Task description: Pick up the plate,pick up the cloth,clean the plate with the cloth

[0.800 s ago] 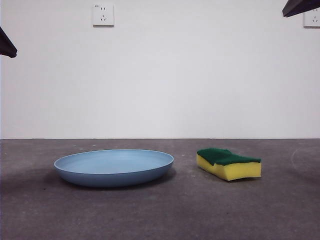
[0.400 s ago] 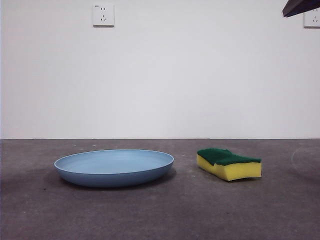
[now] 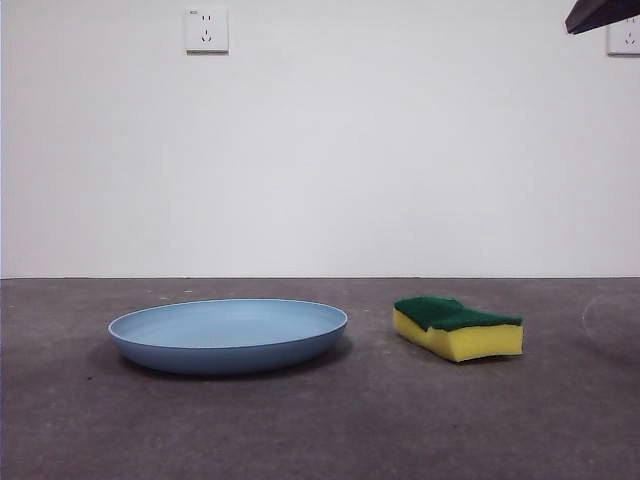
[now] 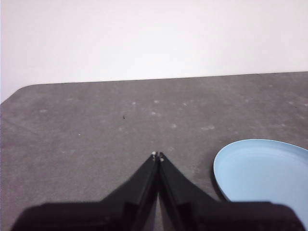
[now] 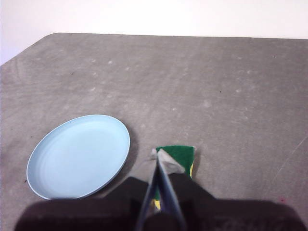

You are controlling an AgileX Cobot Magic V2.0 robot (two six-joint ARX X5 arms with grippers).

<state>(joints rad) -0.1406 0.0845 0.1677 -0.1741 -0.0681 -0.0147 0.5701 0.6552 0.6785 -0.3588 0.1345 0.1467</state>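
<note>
Grey bench carries plate beside sponge; right gripper, pressed together above it, hides part; left gripper likewise closed, empty.

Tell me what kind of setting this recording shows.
Probably an indoor lab or test bench, not a kitchen: a bare grey tabletop, a plain white wall with a power socket, and only a light-blue plate and a yellow-green sponge set out.
</note>
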